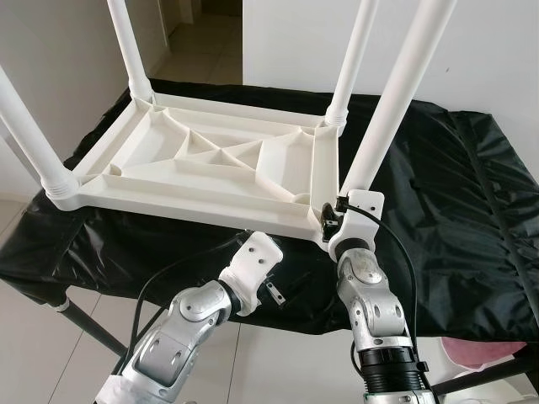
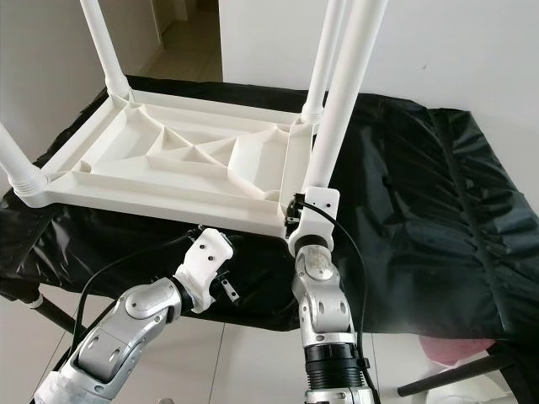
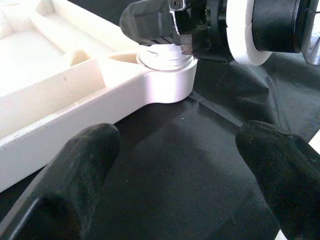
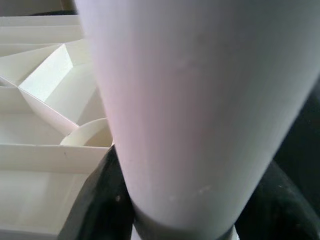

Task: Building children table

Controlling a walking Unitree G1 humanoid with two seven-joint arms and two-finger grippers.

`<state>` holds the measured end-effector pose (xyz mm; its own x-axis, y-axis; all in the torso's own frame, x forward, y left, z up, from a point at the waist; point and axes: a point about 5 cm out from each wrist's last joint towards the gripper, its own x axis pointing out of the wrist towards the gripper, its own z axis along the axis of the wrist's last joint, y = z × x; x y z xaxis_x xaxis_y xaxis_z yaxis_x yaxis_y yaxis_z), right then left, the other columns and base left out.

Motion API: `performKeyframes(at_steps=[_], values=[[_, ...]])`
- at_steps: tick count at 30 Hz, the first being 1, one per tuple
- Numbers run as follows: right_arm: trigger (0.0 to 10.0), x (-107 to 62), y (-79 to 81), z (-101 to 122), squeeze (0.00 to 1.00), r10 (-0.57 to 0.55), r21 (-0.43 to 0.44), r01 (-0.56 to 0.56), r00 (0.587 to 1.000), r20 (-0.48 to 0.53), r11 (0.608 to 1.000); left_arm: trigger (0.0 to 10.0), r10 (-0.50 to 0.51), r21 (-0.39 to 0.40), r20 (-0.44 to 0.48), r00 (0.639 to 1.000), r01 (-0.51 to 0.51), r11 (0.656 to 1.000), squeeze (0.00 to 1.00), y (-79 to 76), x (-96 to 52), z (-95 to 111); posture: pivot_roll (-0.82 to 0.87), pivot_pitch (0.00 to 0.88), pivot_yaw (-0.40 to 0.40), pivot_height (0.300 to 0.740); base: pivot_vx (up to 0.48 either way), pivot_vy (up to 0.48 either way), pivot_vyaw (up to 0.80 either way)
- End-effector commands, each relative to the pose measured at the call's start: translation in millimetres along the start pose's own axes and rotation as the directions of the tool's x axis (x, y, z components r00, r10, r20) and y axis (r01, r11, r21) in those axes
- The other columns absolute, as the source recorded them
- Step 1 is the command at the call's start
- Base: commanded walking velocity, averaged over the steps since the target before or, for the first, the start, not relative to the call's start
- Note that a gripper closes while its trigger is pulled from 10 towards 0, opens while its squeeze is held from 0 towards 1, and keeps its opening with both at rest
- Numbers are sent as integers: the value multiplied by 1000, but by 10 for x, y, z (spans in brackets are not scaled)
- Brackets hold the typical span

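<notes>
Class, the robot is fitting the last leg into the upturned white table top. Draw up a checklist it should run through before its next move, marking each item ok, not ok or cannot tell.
1. Right gripper shut on the fourth leg near its base: ok.
2. Fourth leg's foot at the near right corner socket: ok.
3. Fourth leg upright like the other three legs: not ok, it tilts.
4. Fourth leg fully seated in the socket: cannot tell.
5. Left gripper open and off the table top, over the black cloth: ok.
6. Table top flat on the cloth: ok.
</notes>
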<state>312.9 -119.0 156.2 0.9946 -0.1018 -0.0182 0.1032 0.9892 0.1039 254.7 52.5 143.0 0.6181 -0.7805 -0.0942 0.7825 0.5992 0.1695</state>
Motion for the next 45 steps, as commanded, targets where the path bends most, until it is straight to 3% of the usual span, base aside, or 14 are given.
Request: performKeyframes(at_steps=[1, 2, 9, 12, 14, 15, 16, 21, 24, 28, 29, 42, 43, 45], values=[[10000, -21, -24, -59, 820, 6, 47, -4, 999, -36, 999, 10000, -39, 13, -9, 999, 40, 999, 0, -51, 1, -4, 5, 65, -7, 740, 0, 0, 0], [10000, -31, -43, -21, 1000, 19, 58, -18, 1000, -14, 998, 10000, -39, 13, -7, 999, 39, 999, 0, -40, -1, 3, 0, 75, -10, 740, 0, 0, 0], [10000, -18, -91, 102, 1000, 89, 68, -92, 995, 50, 993, 10000, -41, 9, -7, 999, 41, 999, 0, -40, 15, -3, -8, 63, -11, 740, 0, 0, 0], [10000, -2, -116, 159, 1000, 175, 32, -177, 982, 70, 984, 10000, -50, 7, 1, 999, 50, 999, 0, -63, 34, 16, -14, 69, -15, 740, 0, 0, 0], [10000, 8, -183, 129, 1000, 312, -24, -312, 950, 26, 950, 10000, -59, 7, -10, 998, 59, 998, 0, -98, 25, -24, -12, 58, -20, 740, 0, 0, 0], [10000, 30, -232, 116, 773, 378, -51, -377, 926, 3, 925, 10000, -60, 7, -12, 998, 60, 998, 0, -98, 19, -31, -13, 58, -20, 740, 0, 0, 0], [10000, 59, -277, 105, 16, 415, -66, -415, 910, -19, 907, 10000, -59, 9, -13, 998, 59, 998, 0, -91, 16, -32, -11, 54, -21, 740, 0, 0, 0], [10000, 133, -352, 114, 0, 463, -110, -464, 886, -37, 879, 10000, -50, 15, -12, 999, 50, 999, 0, -67, 16, -25, -6, 53, -26, 740, 0, 0, 0], [10000, 210, -327, 168, 0, 580, -174, -579, 813, -51, 797, 10000, -43, 21, -14, 999, 43, 999, 0, -45, 13, -25, 4, 49, -24, 740, 0, 0, 0], [10000, 231, -288, 197, 0, 621, -184, -619, 782, -50, 764, 10000, -44, 33, -21, 999, 45, 998, 0, -40, 10, -28, 8, 49, -20, 740, 0, 0, 0], [10000, 265, -213, 208, 0, 685, -198, -682, 726, -67, 704, 10000, -42, 48, -29, 999, 44, 998, 0, -29, 1, -37, 10, 49, -19, 740, 0, 0, 0], [10000, 329, -263, 42, 0, 720, -205, -729, 682, -129, 653, 10000, -32, 47, -25, 999, 33, 998, 0, -8, -1, -21, 18, 54, -18, 740, 0, 0, 0], [7412, 331, -277, 24, 0, 723, -205, -733, 678, -132, 649, 10000, -32, 47, -25, 999, 33, 998, 0, -7, 0, -21, 15, 57, -15, 740, 0, 0, 0], [7412, 331, -285, 13, 0, 725, -204, -735, 675, -134, 647, 10000, -32, 47, -25, 999, 33, 998, 0, -6, 0, -21, 15, 57, -15, 740, 0, 0, 0]])
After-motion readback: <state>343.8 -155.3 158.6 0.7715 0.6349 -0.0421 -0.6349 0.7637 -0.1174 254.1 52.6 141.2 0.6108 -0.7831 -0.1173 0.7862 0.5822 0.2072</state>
